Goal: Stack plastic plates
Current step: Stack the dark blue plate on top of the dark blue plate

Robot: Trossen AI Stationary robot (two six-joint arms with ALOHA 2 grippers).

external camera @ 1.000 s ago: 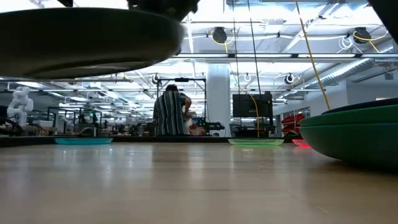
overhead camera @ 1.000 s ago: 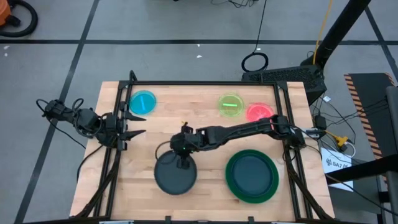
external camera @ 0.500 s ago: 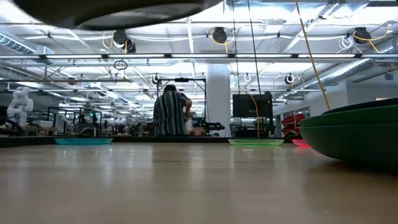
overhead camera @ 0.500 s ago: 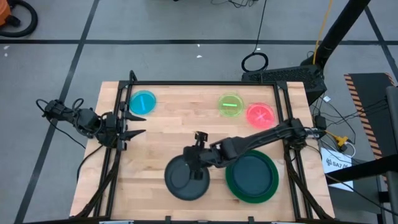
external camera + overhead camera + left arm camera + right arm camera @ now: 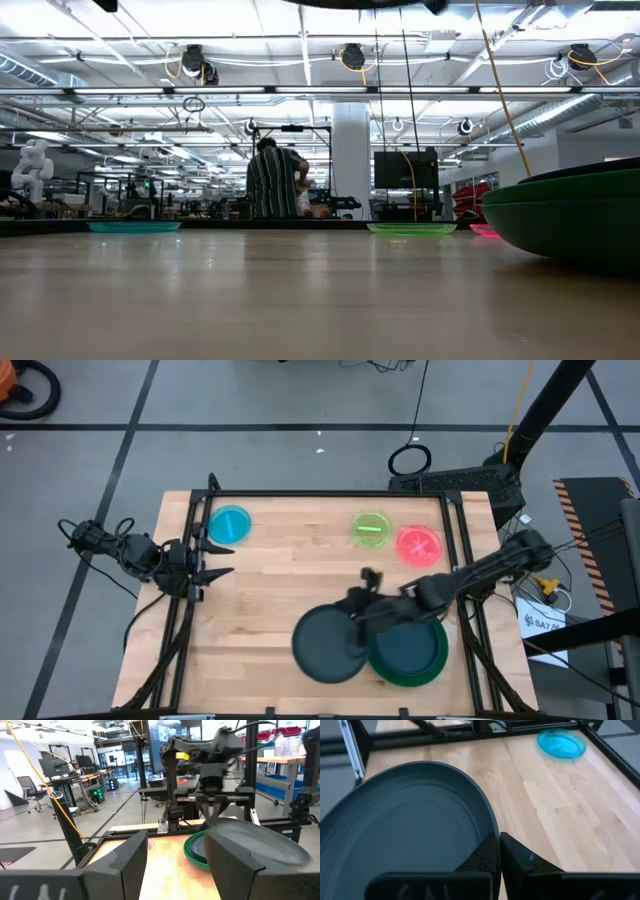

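My right gripper (image 5: 357,614) is shut on a dark navy plate (image 5: 327,646) that hangs above the table's near middle, beside the green plates (image 5: 432,665). In the low view only the plate's underside (image 5: 360,3) shows at the top edge. The green plates stand stacked on the table near its right near corner, with a dark plate (image 5: 405,643) lying inside them. Small blue (image 5: 230,524), lime (image 5: 371,528) and pink (image 5: 418,545) plates lie flat along the far side. My left gripper (image 5: 222,560) waits open at the left edge. My right gripper pinches the dark plate's rim (image 5: 489,831) between its two fingers (image 5: 517,855), on the plate's far right side. The fingers come at a slant from the side. The plate is lifted clear of the table and hangs tilted, its near side lower.
A black frame rail (image 5: 330,494) runs along the table's far edge and down both sides. Bare wood (image 5: 270,575) lies between the left gripper and the carried plate. Beyond the table, a person (image 5: 272,180) stands in the room.
My right gripper has carried the dark plate toward the table's right edge, up beside the green plates, and has risen. In the low view the plate has climbed almost out of the top of the picture. The gripper has stayed shut on it.
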